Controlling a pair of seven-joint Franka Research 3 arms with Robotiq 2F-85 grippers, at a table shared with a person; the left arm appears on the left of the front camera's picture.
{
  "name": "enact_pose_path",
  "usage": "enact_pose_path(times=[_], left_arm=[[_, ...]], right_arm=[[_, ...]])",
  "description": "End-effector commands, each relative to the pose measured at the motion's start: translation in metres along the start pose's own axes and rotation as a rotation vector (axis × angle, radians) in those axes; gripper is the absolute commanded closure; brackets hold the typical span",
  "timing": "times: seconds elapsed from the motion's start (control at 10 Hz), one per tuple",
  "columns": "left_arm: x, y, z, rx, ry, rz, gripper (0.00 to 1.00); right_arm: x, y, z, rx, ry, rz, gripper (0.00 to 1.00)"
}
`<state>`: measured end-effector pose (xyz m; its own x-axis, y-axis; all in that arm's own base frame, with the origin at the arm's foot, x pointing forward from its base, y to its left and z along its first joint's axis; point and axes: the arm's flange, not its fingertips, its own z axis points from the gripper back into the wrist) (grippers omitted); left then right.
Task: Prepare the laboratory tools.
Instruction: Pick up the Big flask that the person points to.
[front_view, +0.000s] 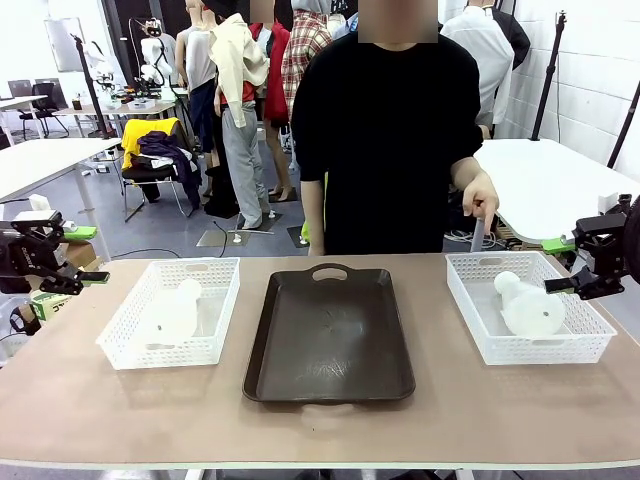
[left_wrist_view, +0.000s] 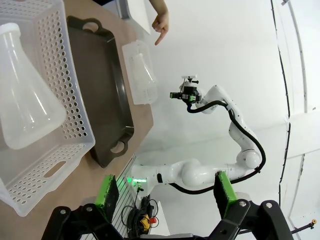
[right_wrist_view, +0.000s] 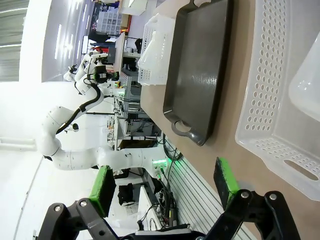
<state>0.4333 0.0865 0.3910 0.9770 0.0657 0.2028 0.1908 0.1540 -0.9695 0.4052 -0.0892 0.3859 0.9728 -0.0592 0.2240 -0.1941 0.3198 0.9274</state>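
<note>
Left gripper (left_wrist_view: 165, 196) and right gripper (right_wrist_view: 164, 186) gape empty at the table (front_view: 320, 435) ends; left flask (front_view: 175, 312) and right flask (front_view: 530, 305) lie sideways and could roll when pinched.

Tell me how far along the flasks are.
Done: nothing; the left flask lies in the left basket, the right flask in the right basket. In hand: nothing; left gripper and right gripper hang open. Left: probably moving both onto the tray.

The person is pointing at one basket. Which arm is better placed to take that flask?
Right. The person's hand points at the white mesh basket on the robot's right, holding a translucent white conical flask on its side; the open right gripper hangs beside it. The left gripper is across the table.
</note>
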Motion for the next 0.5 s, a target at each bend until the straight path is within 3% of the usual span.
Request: enact_pose_path(times=[0.0, 0.4], left_arm=[[0.0, -0.001, 0.001, -0.002, -0.006, 0.011, 0.0], [0.0, -0.001, 0.001, -0.002, -0.006, 0.011, 0.0]], right_arm=[[0.004, 0.006, 0.008, -0.033, -0.005, -0.025, 0.0], [0.053, 0.058, 0.034, -0.37, 0.005, -0.027, 0.0]])
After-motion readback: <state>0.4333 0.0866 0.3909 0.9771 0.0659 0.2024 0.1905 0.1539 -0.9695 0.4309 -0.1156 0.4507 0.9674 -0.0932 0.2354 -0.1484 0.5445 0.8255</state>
